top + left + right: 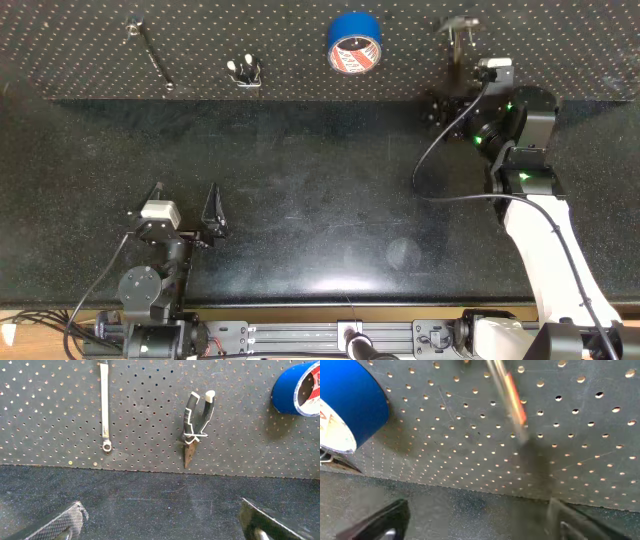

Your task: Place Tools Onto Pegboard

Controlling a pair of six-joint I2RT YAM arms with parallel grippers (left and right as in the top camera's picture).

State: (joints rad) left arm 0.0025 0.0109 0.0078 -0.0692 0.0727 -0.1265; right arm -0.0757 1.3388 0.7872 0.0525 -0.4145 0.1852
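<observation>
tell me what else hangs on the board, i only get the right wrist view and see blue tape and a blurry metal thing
Observer: A wrench hangs at the far left of the board, as the top view shows it.
Operator: anything next to it
Observer: Yes, pliers, nose down and handles up, between it and the tape.
Operator: where's the left tool
Observer: The left tool is open and empty, back near its own base, far from the board.
</observation>
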